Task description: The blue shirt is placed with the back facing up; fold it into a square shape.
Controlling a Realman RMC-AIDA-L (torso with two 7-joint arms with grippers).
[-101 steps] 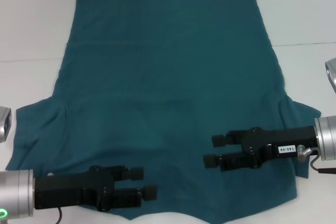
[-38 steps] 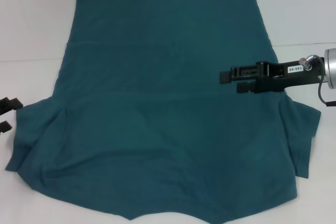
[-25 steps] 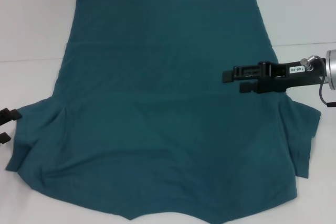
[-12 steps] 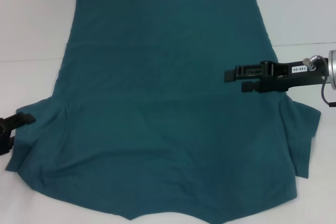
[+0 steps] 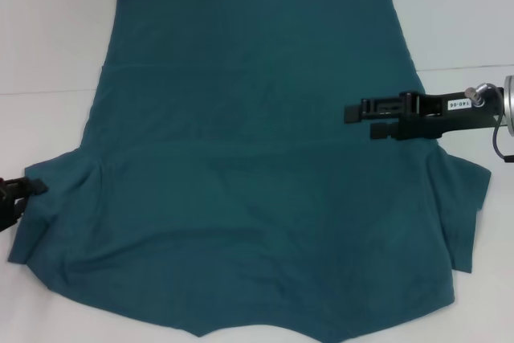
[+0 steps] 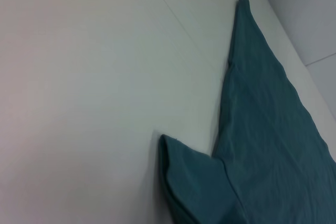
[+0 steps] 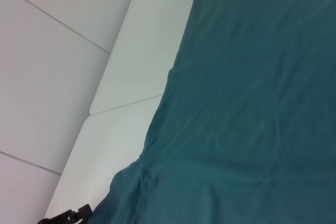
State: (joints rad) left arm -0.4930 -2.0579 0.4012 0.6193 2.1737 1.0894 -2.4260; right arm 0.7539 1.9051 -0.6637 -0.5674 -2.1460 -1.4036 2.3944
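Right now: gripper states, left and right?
Left gripper: at the blue shirt's left sleeve edge, mostly out of frame; cannot be told.
Right gripper: open, over the shirt's right side, holding nothing.

My right gripper (image 5: pixel 359 120) reaches in horizontally from the right, fingers fully open. My left gripper (image 5: pixel 22 195) shows only its tips at the left edge.

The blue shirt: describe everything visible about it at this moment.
The blue shirt is plain dark teal, soft matte fabric, spread flat and unfolded on the white table, hem far from the robot, short sleeves toward each side, light wrinkles. The left gripper sits at the left sleeve's edge. The right gripper reaches in over the shirt's right side; whether it touches the cloth cannot be told.
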